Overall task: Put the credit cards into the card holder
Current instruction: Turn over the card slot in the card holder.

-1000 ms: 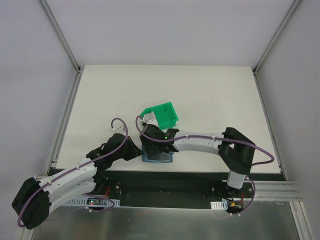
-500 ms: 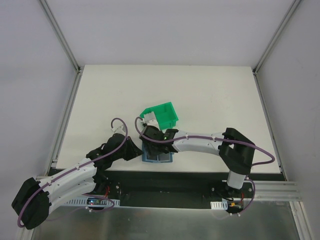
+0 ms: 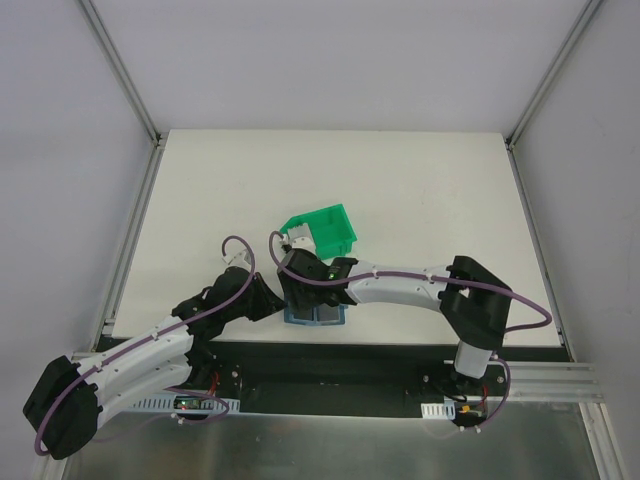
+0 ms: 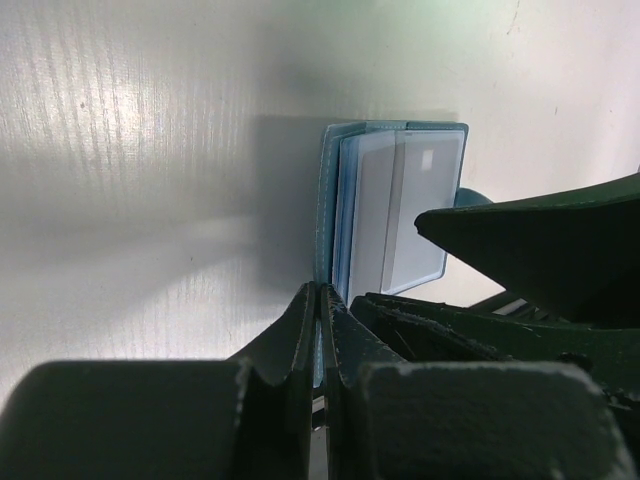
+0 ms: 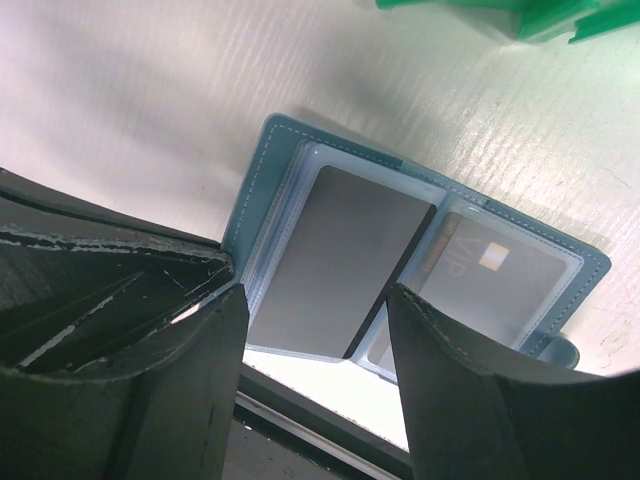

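Observation:
The teal card holder (image 3: 318, 316) lies open on the table near the front edge. My left gripper (image 4: 320, 290) is shut on the holder's left cover edge (image 4: 328, 190), pinning it. In the left wrist view, pale cards (image 4: 410, 210) show in its sleeves. My right gripper (image 5: 315, 300) hovers open just above the holder (image 5: 262, 165) and touches nothing. A dark credit card (image 5: 340, 260) lies on the left half. I cannot tell if this card is inside the sleeve. A second dark card marked VIP (image 5: 490, 280) sits in the right sleeve.
The green bin (image 3: 325, 228) stands tilted just behind the holder and close to the right wrist; its edge (image 5: 520, 15) shows in the right wrist view. The table's front edge and a black rail (image 3: 380, 350) run just below the holder.
The right gripper has stayed over the open holder. The left gripper and the holder have stayed put.

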Tool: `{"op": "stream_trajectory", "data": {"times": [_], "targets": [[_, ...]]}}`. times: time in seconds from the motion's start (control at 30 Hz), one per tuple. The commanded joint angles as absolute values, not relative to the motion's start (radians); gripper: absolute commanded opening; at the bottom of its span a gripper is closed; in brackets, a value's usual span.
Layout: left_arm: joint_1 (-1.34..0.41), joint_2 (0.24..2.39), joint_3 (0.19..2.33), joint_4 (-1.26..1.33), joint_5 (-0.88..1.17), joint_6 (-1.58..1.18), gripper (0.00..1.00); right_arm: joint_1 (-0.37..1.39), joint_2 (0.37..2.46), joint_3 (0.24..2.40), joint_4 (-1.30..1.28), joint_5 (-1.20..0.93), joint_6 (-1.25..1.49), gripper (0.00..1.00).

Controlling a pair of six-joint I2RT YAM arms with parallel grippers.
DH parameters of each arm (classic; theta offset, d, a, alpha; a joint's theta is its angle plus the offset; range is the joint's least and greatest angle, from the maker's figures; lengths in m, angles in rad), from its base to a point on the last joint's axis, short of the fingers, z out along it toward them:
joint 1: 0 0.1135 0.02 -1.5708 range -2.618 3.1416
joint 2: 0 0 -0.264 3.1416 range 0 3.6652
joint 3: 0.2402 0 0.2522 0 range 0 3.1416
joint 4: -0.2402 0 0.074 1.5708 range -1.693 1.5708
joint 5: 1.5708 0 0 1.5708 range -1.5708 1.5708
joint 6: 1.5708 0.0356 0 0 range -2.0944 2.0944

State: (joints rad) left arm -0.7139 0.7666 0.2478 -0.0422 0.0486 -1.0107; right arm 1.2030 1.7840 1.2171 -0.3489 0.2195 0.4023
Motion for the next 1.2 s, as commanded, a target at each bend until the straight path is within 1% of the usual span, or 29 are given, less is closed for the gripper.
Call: {"op": "stream_trajectory", "data": {"times": [0.0,0.27,0.43,0.97,1.17], "targets": [[-0.716,0.755,0.253,-0.031,0.057,-1.003,0.0,1.204,1.795,1.246,-0.36,0.204,0.399,0.6],[-0.716,0.747,0.249,-0.031,0.058,-1.008,0.0,1.203,1.807,1.249,-0.371,0.205,0.397,0.6],[-0.716,0.749,0.249,-0.031,0.057,-1.006,0.0,1.204,1.801,1.258,-0.425,0.236,0.396,0.59],[-0.716,0.756,0.242,-0.031,0.055,-1.006,0.0,1.203,1.697,1.192,-0.449,0.302,0.41,0.59],[-0.716,0.761,0.241,-0.031,0.055,-1.006,0.0,1.203,1.666,1.17,-0.468,0.316,0.42,0.57]]}}
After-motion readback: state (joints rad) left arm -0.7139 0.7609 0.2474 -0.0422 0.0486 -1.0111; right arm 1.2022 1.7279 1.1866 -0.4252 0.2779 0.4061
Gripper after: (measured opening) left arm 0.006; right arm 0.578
